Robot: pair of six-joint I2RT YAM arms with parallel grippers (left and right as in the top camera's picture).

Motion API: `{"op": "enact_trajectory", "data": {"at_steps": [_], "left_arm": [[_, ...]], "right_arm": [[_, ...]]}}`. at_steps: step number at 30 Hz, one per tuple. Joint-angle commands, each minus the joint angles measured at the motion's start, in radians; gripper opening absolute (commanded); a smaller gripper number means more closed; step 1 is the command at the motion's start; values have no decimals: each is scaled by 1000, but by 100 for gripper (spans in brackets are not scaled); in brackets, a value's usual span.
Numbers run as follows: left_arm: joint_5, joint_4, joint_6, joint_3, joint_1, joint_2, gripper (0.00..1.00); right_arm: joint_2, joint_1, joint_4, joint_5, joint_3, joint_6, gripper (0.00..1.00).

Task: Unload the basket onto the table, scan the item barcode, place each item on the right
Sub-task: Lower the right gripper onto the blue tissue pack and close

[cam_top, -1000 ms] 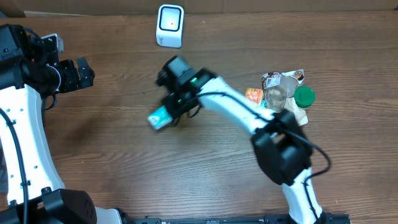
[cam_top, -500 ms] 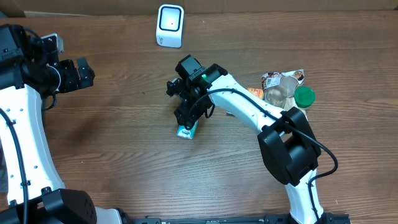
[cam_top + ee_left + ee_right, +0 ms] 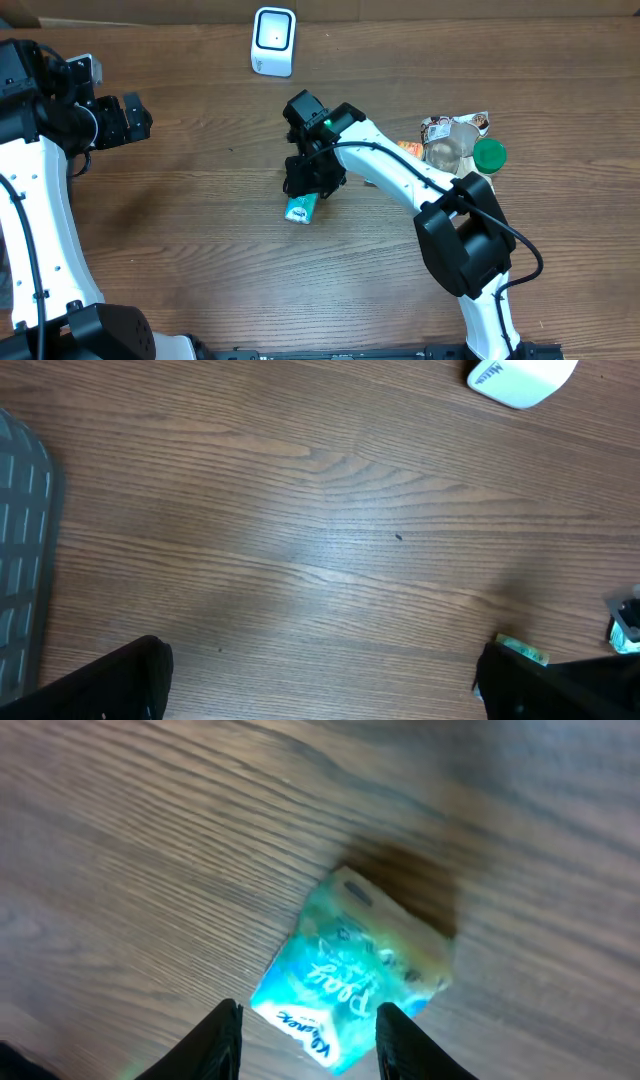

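The item, a teal tissue packet (image 3: pixel 300 209) (image 3: pixel 355 970), lies flat on the wooden table near the middle. My right gripper (image 3: pixel 312 186) (image 3: pixel 308 1045) hovers just above it, open. Its two black fingers straddle the packet's near corner with a gap on each side. The white barcode scanner (image 3: pixel 273 41) (image 3: pixel 520 375) stands at the table's back edge, well away from the packet. My left gripper (image 3: pixel 135 118) (image 3: pixel 320 695) is open wide at the far left, with only bare wood between its fingers. No barcode shows on the packet in any view.
A pile of other goods sits at the right: a green-lidded container (image 3: pixel 490 155), an orange packet (image 3: pixel 407 152) and a clear wrapped item (image 3: pixel 445 152). The right arm's white links stretch from the front edge across the table's right half.
The right gripper carried the packet from left of centre to the right, let it go onto the table, and now sits over it. The left arm has not moved.
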Motion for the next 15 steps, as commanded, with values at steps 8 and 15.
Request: {"op": "enact_trajectory", "data": {"at_steps": [8, 15], "left_arm": [[5, 3, 27, -1, -1, -8, 100], [5, 3, 27, -1, -1, -8, 100]], "right_arm": [[-10, 94, -27, -23, -95, 112, 37], [-10, 113, -36, 34, -113, 112, 33]]}}
